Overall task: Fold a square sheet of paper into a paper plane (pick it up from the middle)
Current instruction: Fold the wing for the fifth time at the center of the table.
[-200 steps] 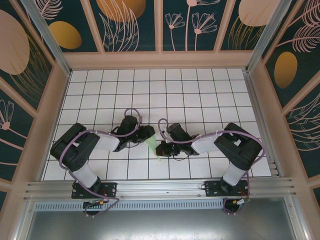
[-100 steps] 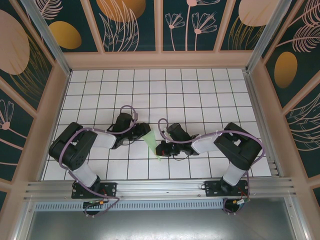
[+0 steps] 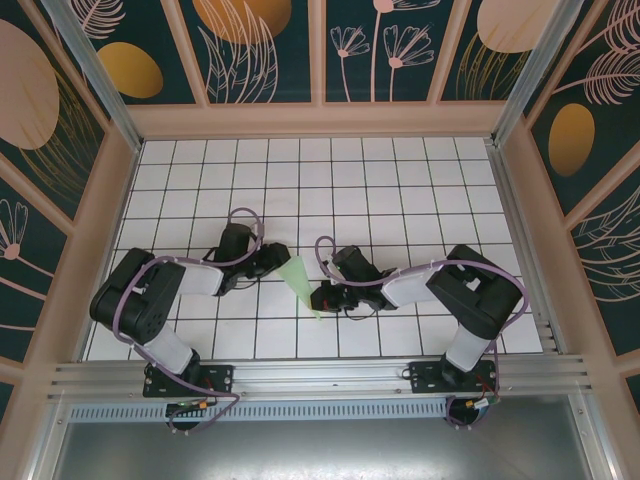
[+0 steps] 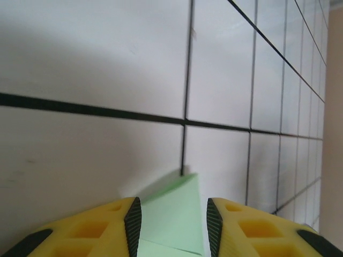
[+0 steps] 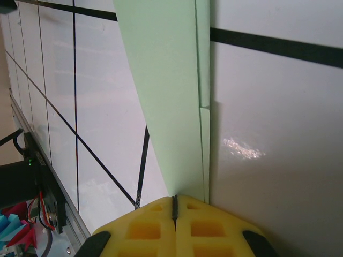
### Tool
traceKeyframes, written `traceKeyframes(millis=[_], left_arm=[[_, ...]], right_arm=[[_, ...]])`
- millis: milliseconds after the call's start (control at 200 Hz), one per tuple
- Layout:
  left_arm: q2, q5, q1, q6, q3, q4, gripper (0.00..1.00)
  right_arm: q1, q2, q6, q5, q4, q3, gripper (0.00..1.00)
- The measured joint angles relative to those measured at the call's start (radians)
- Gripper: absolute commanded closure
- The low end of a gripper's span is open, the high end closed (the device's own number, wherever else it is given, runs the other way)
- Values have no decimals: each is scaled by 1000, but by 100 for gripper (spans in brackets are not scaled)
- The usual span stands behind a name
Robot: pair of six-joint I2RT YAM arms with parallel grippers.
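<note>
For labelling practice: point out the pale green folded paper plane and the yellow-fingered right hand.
Pale green folded paper plane [image 3: 301, 278]: top view, mid-body.
Yellow-fingered right hand [image 5: 174, 199]: right wrist view, between its closed fingertips.

The white gridded table [image 3: 400, 180] carries a green paper plane [image 3: 300, 277].

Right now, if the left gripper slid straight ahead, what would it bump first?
The left gripper would probably meet the paper plane first; its green corner lies between the open jaws. Beyond, white table, though depth is unclear.
</note>
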Motion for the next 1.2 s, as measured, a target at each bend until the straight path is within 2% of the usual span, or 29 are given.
traceKeyframes(millis=[265,545,781,1001,1196], left_arm=[[-118,-91,48,39,0,-134,53],[-263,-34,22,-3,-2,-125,54],[-161,29,-129,-47,3,-57,54],[-43,67,-179,-68,27,-6,55],[-2,11,-183,-68,16,-1,57]], right_arm=[[0,0,0,0,-1,1,98],[0,0,2,4,-16,11,98],[0,0,24,8,-20,12,98],[0,0,27,8,-20,12,98],[1,-3,28,12,-21,12,97]])
